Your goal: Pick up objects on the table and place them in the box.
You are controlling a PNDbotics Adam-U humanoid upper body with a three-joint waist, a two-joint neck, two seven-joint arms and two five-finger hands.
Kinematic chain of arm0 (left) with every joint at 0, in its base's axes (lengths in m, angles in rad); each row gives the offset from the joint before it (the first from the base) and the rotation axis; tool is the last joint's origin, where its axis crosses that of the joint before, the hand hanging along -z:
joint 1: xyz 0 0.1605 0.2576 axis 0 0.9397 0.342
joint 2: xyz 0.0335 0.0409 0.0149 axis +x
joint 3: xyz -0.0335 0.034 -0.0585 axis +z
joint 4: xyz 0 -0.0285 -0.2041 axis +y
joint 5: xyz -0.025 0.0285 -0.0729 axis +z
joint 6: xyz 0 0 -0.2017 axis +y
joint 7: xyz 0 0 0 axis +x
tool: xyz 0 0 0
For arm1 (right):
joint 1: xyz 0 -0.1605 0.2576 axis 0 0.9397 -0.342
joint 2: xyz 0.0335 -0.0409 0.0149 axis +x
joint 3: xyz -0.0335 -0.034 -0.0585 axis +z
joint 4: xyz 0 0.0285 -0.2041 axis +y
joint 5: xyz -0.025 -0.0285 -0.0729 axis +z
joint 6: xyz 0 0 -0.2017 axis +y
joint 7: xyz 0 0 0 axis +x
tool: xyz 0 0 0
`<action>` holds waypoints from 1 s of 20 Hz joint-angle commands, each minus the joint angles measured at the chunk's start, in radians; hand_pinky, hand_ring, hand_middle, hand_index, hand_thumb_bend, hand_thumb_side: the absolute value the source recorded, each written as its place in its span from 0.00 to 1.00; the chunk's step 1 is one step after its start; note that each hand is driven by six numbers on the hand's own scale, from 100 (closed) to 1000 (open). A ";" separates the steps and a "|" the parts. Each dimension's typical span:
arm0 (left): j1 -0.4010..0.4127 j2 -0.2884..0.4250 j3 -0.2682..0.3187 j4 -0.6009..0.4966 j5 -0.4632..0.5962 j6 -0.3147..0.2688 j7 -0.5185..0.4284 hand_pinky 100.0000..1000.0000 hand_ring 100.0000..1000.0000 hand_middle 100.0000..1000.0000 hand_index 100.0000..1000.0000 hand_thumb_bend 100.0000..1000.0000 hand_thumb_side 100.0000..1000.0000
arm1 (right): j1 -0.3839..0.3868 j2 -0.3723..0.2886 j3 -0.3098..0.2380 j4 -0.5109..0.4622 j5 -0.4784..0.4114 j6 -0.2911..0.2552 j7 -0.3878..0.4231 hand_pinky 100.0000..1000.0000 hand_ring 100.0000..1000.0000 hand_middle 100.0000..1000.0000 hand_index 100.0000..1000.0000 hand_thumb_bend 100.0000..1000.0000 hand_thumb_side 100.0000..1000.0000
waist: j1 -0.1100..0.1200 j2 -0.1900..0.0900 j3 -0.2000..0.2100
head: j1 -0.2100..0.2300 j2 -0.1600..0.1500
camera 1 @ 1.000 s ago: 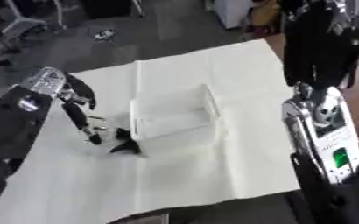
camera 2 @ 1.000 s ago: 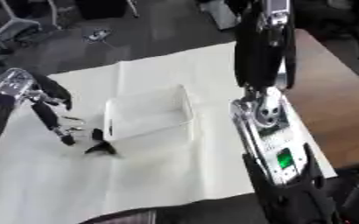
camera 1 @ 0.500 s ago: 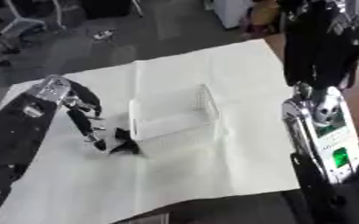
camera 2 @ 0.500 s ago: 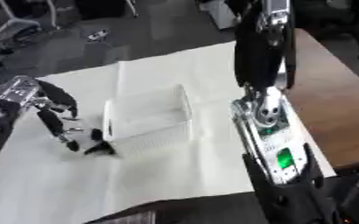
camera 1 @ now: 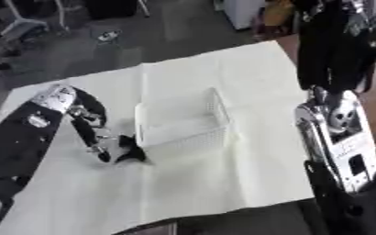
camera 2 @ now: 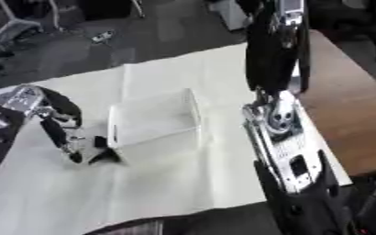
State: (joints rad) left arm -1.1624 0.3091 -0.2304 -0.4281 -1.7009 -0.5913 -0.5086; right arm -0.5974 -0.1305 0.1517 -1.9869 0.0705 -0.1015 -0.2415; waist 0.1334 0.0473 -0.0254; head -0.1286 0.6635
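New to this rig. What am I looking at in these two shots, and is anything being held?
Both pictures come from one stereo camera in a humanoid robot's head, looking down at its own work. The black and silver limbs are its arms. The left hand reaches down, fingers bent, beside a small dark object on the white cloth; it holds nothing. The object lies just outside the white mesh box, at its left side. The right arm rises along the right edge; its hand is visible at the top.
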 commanded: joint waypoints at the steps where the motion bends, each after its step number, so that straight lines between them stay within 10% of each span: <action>1: -0.014 0.015 -0.001 -0.006 -0.020 -0.241 -0.227 1.00 0.92 0.91 0.91 0.69 0.97 | -0.020 0.006 -0.002 -0.013 -0.004 -0.001 0.000 0.49 0.54 0.62 0.81 0.22 1.00 | -0.005 -0.011 0.002 | 0.006 0.002; 20: -0.002 0.019 -0.020 -0.029 -0.175 -0.245 -0.141 1.00 0.88 0.94 0.99 0.56 0.80 | -0.020 0.005 -0.004 -0.013 -0.003 -0.001 -0.002 0.49 0.54 0.62 0.81 0.22 1.00 | -0.005 -0.012 0.003 | 0.020 0.011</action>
State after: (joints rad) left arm -1.1517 0.3091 -0.2483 -0.4412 -1.8610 -0.6368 -0.4632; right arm -0.5974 -0.1305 0.1516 -1.9869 0.0705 -0.1018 -0.2420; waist 0.1334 0.0473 -0.0230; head -0.1216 0.6725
